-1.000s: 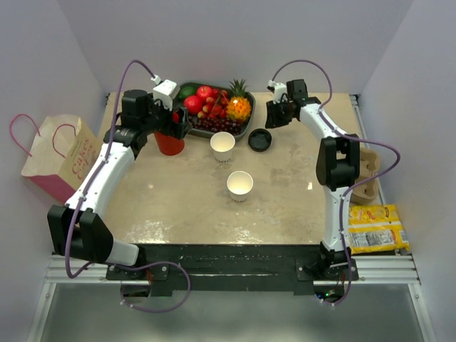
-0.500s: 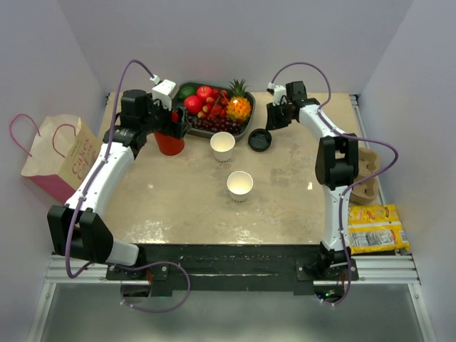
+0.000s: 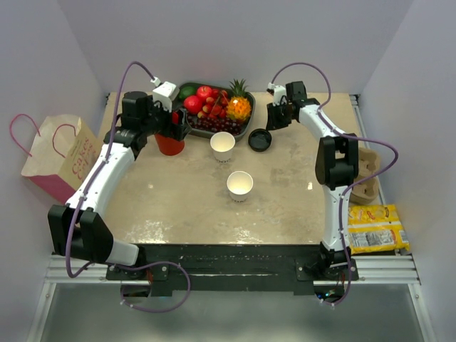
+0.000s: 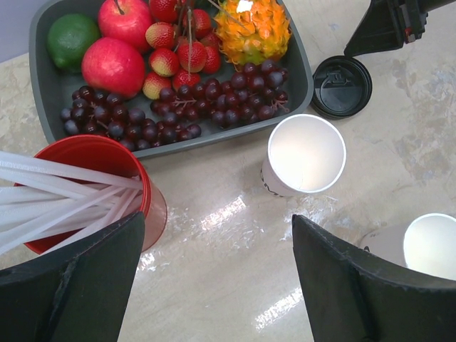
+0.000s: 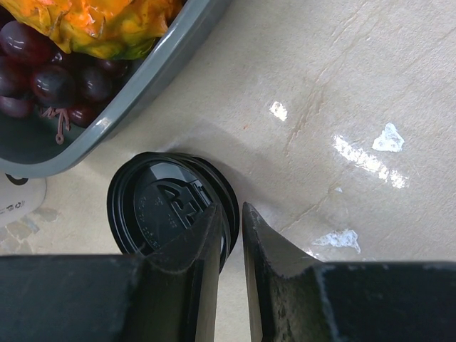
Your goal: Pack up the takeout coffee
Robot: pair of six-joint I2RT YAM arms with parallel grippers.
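Bright, even light is coming from overhead in all three views. White glare is glinting off the table (image 3: 178, 206), in small patches near its front edge and beside the lid (image 5: 164, 206). A soft shadow is ringing the lid. The fingers (image 4: 71, 285) are showing dark and blurred in both wrist views; the fruit (image 4: 114, 68) is showing sharp.
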